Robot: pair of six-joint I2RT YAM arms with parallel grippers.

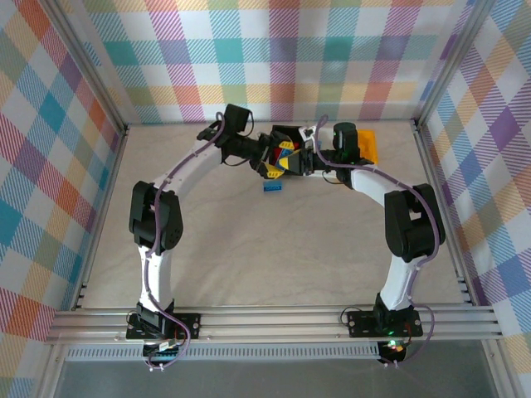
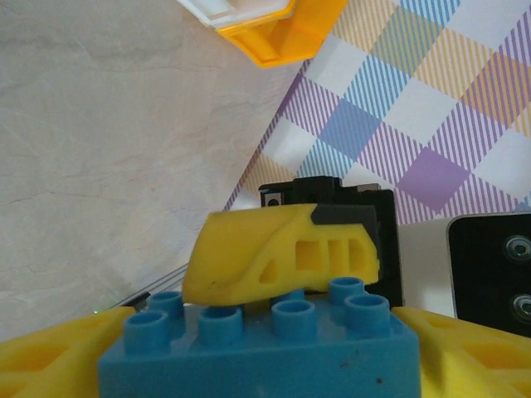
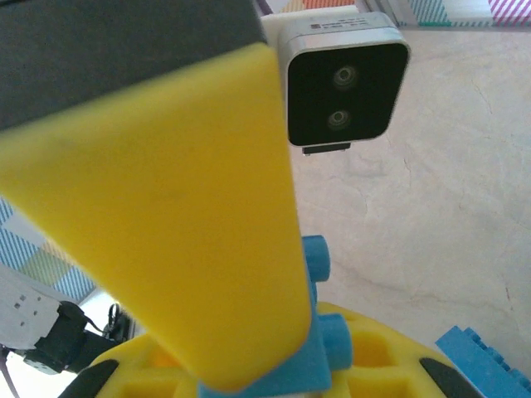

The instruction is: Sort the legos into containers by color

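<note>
- Both arms meet at upper centre of the top view, left gripper [image 1: 274,162] and right gripper [image 1: 299,161] nose to nose.
- A blue lego [image 2: 265,361] sits between them, at the bottom centre of the left wrist view, studs up.
- Left gripper: its yellow fingers [image 2: 50,356] flank the lego on both sides. Can't tell whether they pinch it or stand just clear.
- Right gripper: closed down onto that lego. One yellow finger [image 2: 282,257] lies flat across the studs, and the other finger is hidden.
- Right wrist view: a finger [image 3: 166,224] of the left gripper fills the left half of the frame, with the lego [image 3: 319,336] by its tip.
- A second blue lego [image 1: 272,186] lies on the desk [image 1: 274,257] just below the grippers in the top view. It is apart from them and sits at the lower right corner of the right wrist view.
- The yellow-orange bin [image 1: 366,144] stands right of the grippers, near the back wall. In the left wrist view it is at top centre, with something white at its left side.
</note>
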